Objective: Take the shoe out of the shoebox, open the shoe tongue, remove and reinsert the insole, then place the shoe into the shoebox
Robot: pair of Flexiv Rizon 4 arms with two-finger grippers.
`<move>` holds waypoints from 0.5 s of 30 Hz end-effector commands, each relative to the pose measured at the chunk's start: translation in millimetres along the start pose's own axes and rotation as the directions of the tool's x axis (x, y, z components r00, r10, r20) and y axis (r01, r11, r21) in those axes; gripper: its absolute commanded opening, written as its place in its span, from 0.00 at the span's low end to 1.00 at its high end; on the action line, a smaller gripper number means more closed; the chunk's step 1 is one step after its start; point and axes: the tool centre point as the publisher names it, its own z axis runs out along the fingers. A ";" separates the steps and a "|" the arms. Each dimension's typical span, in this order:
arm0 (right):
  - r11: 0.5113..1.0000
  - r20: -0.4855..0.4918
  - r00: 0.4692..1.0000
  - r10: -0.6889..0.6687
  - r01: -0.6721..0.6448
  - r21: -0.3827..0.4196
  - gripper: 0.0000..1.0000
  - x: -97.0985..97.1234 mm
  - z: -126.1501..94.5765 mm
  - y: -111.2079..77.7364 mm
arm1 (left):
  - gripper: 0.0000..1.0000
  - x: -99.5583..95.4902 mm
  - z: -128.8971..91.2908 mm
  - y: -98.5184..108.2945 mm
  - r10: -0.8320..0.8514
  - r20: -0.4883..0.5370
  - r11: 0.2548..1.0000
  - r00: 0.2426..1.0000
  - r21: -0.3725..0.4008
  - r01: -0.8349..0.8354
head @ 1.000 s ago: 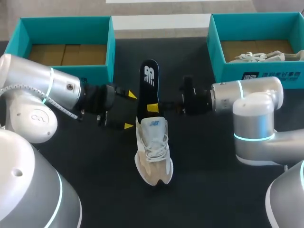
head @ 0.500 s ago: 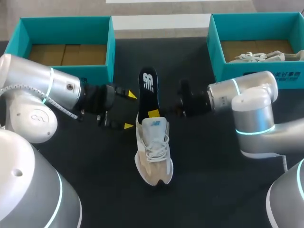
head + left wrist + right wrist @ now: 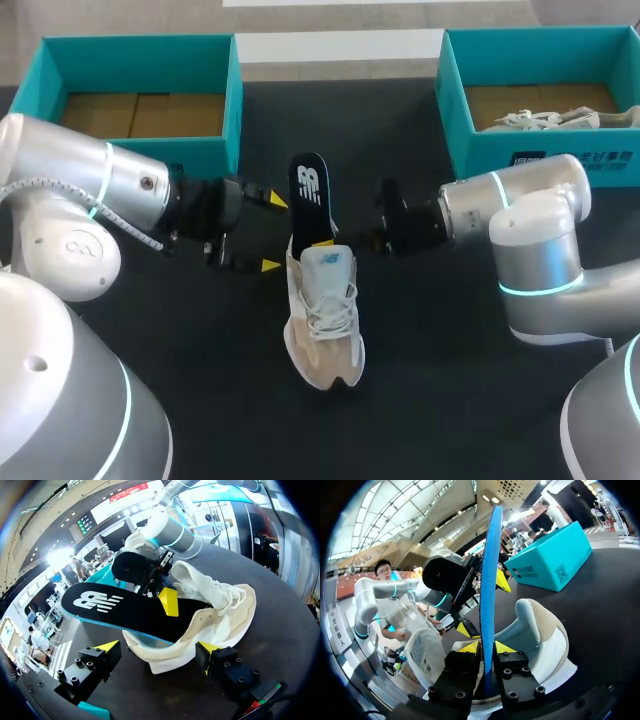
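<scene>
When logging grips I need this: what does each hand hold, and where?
The right hand pinches the insole by its flat faces, where it enters the shoe. The left hand holds nothing.

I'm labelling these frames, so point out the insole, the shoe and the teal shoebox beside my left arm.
insole (image 3: 308, 188): head view, on its black top face, at the logo.
shoe (image 3: 322, 316): head view, on the laces.
teal shoebox (image 3: 236, 100): head view, on the wall nearest the insole.
</scene>
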 end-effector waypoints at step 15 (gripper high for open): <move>0.999 -0.018 1.000 -0.019 0.020 0.041 0.00 -12.7 6.5 23.7 | 1.00 -0.4 1.1 -0.6 0.000 -0.002 1.000 1.000 -0.004 0.000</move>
